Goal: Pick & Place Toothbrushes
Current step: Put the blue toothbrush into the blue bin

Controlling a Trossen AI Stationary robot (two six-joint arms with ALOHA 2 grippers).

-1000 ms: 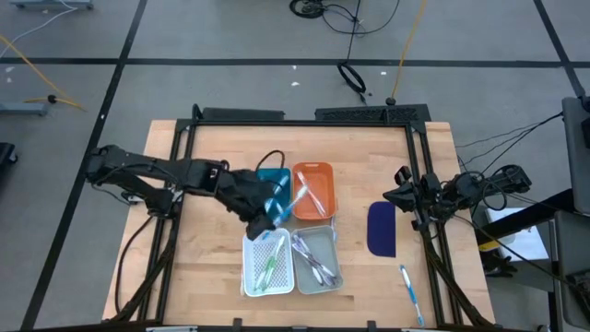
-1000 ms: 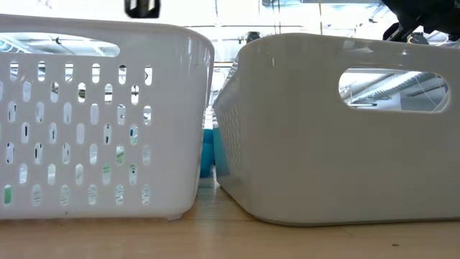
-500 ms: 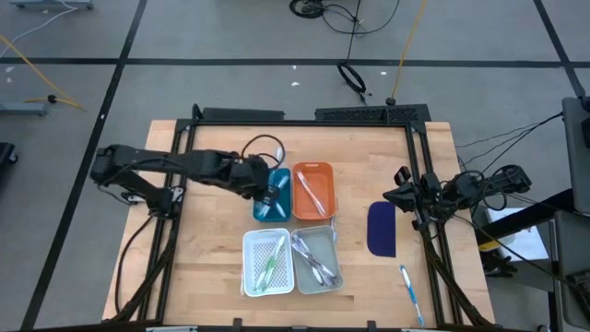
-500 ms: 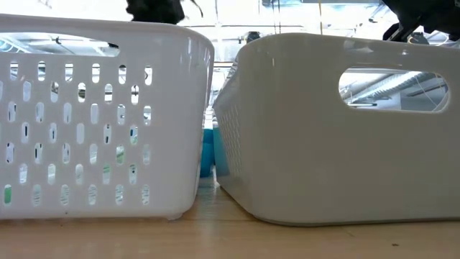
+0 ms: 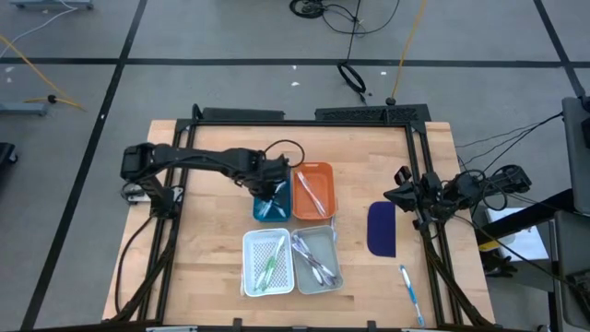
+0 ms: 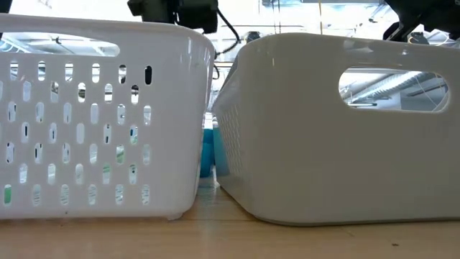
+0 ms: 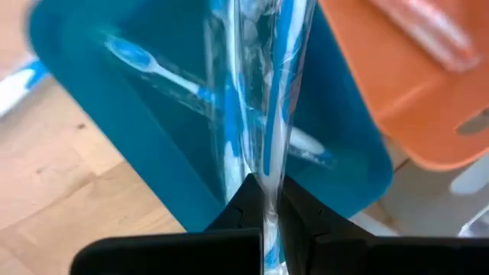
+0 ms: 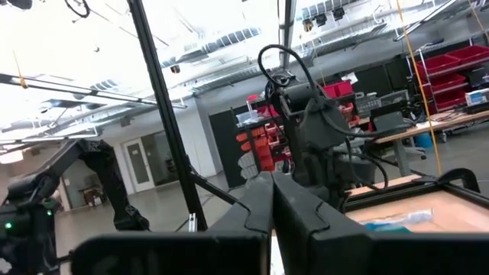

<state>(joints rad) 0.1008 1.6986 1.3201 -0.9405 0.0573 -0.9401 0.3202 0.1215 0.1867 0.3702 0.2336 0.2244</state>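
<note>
Left wrist view: wrapped toothbrush (image 7: 269, 114) in left gripper (image 7: 263, 200).

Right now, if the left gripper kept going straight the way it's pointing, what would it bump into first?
Probably the blue tray. The left gripper, shut on a wrapped blue toothbrush, points down into it, where another toothbrush already lies. How far off the tray is, I can't tell.

- A wooden tabletop (image 5: 212, 277) is seen from above, edged by a dark frame.
- Four small trays are grouped at its middle: a blue tray (image 5: 261, 208) and an orange tray (image 5: 321, 172) on the far side, a white slotted tray (image 5: 251, 277) and a grey tray (image 5: 330, 242) nearer.
- A dark blue oblong pad (image 5: 381, 229) lies to the right, apart from the trays.
- Cables (image 5: 350, 76) are strewn on the floor beyond.
</note>
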